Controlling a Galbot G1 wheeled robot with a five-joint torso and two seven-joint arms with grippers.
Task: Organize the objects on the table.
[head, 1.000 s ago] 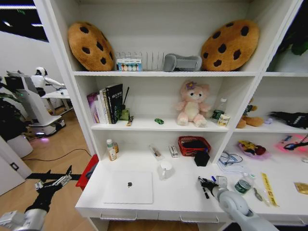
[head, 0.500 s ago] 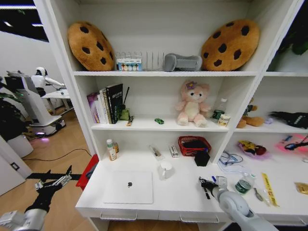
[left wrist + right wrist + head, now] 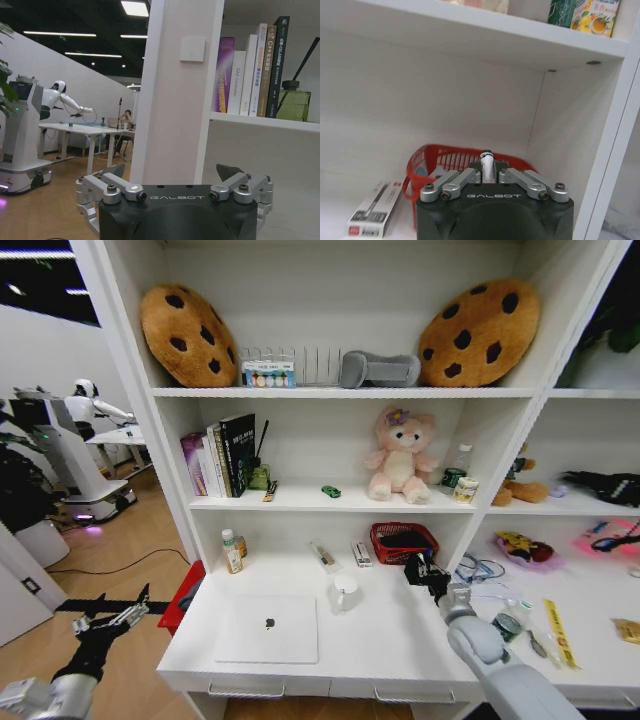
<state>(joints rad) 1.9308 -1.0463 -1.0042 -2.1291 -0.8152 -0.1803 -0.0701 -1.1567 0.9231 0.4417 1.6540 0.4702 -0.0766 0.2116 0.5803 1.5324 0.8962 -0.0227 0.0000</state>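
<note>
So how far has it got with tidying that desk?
Nothing looks put away yet. In hand: the right tool is shut on a white marker, facing the red mesh basket. Left: the silver laptop and green-topped jar wait on the white desk; the left tool hangs open.

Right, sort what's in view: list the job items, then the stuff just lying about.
Job: silver laptop; marker clamped in the right end effector; green-topped jar; tiny green toy on the shelf; white desk.

Lying about: pink plush; cookie cushions; books; white mug; red basket. The left end effector is open, beyond the desk's left end.
</note>
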